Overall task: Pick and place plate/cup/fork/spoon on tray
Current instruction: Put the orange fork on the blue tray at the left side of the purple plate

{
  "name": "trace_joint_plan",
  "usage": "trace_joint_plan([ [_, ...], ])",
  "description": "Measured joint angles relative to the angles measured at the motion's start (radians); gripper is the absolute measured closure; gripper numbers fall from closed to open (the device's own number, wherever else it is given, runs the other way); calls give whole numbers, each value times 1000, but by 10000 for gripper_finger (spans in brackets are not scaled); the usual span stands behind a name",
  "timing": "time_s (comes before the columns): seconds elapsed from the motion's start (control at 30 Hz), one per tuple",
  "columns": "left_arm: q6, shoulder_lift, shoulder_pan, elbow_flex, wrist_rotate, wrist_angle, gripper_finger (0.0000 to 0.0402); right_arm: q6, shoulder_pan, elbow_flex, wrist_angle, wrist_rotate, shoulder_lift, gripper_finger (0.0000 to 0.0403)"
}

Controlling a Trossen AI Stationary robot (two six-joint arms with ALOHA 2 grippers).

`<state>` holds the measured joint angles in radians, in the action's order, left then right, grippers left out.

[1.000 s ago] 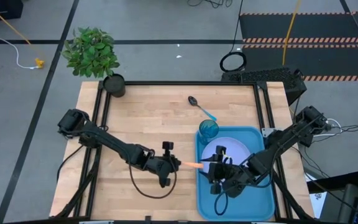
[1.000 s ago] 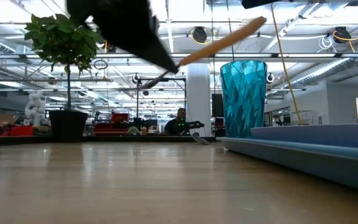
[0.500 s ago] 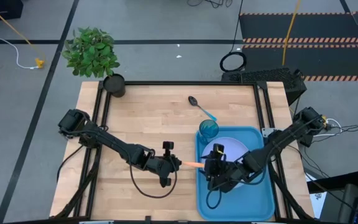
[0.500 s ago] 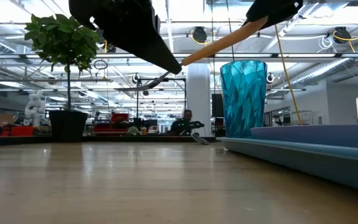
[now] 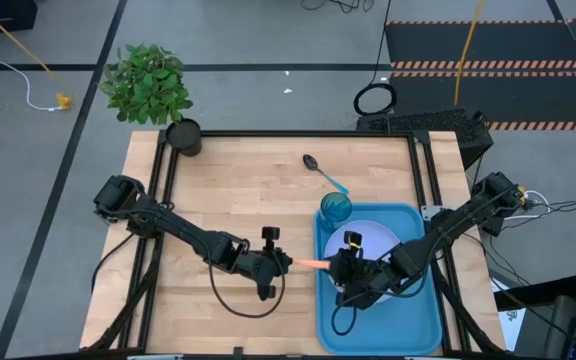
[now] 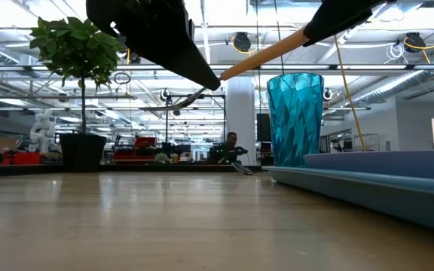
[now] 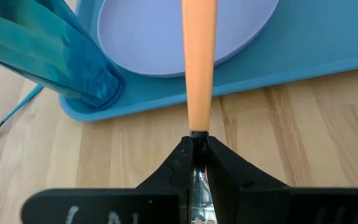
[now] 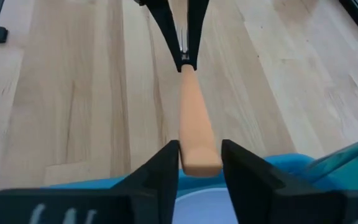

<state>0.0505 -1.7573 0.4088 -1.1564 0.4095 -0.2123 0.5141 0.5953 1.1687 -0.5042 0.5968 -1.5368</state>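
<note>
Fork [image 5: 310, 265], small, with silver metal tines and an orange-tan handle, hangs in the air between the two arms, just above the near-left rim of the large bright blue rectangular tray [image 5: 423, 325]. The left gripper [image 5: 286, 265] is clamped on the metal neck of the fork, its dark fingers [image 7: 182, 163] pressed together around it, with the handle pointing out toward the tray. The right gripper [image 5: 340, 264] sits over the tray and brackets the free end of the handle; its fingers [image 8: 166, 163] stand slightly apart on either side of the handle's tip, and whether they press it I cannot tell.

Under the handle lies the round flat pale lavender-blue plate [image 5: 373, 238], resting inside the tray. Beyond the plate, in the tray's far-left corner, the small translucent teal-blue tumbler cup [image 5: 335, 209] stands upright. Farther still, on the bare wooden bench [image 5: 228, 195], lies the small spoon [image 5: 324, 173] with a dark metal bowl and thin light blue handle, near the cup. At the far-left corner of the bench stands a black pot [image 5: 184, 137] with a green leafy plant [image 5: 148, 82].
</note>
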Motion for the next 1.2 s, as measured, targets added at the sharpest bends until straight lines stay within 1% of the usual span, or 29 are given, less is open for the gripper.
trace_joint_plan([
  [0.17, 0, 0, 0, 0, 1, -1, 371, -1, 0, 0, 1, -1, 0, 319],
  [0.37, -2, 0, 0, 0, 1, -2, 371, -2, 1, 0, 8, -2, 0, 324],
  [0.47, -2, 0, 0, 0, 0, -2, 371, -2, 2, 0, 19, -1, 0, 311],
  [0.7, -2, 0, 0, 0, -8, 1, 371, -2, 2, 0, 32, 1, 0, 250],
  [0.83, -2, 0, 0, 0, -9, 1, 371, -2, 2, 0, 31, 0, 0, 243],
  [0.97, -2, 0, 0, 0, -9, 3, 371, -2, 2, 0, 30, 0, 0, 259],
  [1.2, -2, 0, 0, 0, -10, 6, 371, 14, 2, 0, 29, -10, 0, 320],
])
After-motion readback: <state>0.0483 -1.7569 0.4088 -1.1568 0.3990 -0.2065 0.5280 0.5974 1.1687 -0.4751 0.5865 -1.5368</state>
